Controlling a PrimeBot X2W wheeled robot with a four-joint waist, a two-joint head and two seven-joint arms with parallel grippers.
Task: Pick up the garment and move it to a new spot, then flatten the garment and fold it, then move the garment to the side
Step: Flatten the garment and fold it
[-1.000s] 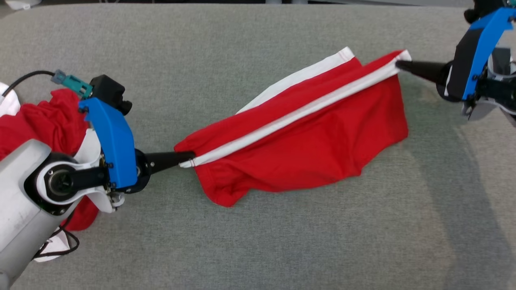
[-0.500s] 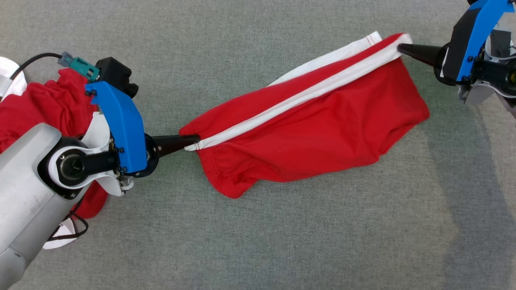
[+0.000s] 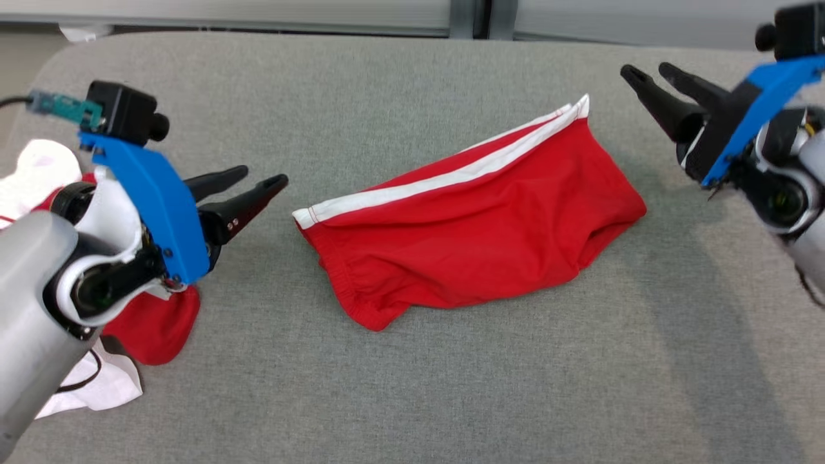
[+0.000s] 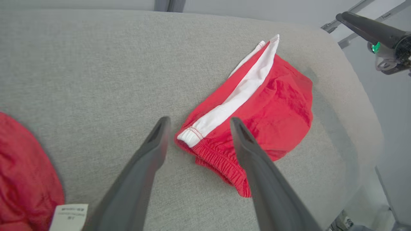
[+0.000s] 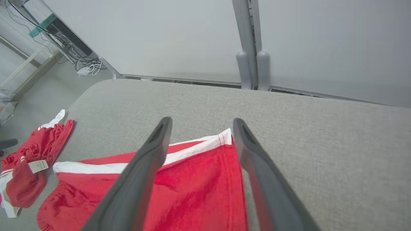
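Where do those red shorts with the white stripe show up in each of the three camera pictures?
Head view: the red shorts lie mid-picture on the grey surface.
Left wrist view: right of centre, near end between the fingers of the left pincer.
Right wrist view: bottom, centre to left, partly behind the fingers of the right pincer.
Shared landmark: the other red garment heap, at the left edge in all three.

Grey fabric tabletop (image 5: 321, 144) with rounded corners runs under and ahead of the jaws of the right gripper (image 5: 201, 121), plain pale grey wall (image 5: 160, 38) beyond, twin grey post (image 5: 247, 48) up past the right-hand jaw, cable tangle (image 5: 85, 64) on pale floor (image 5: 41, 96) far off the left-hand jaw, light soft, even.
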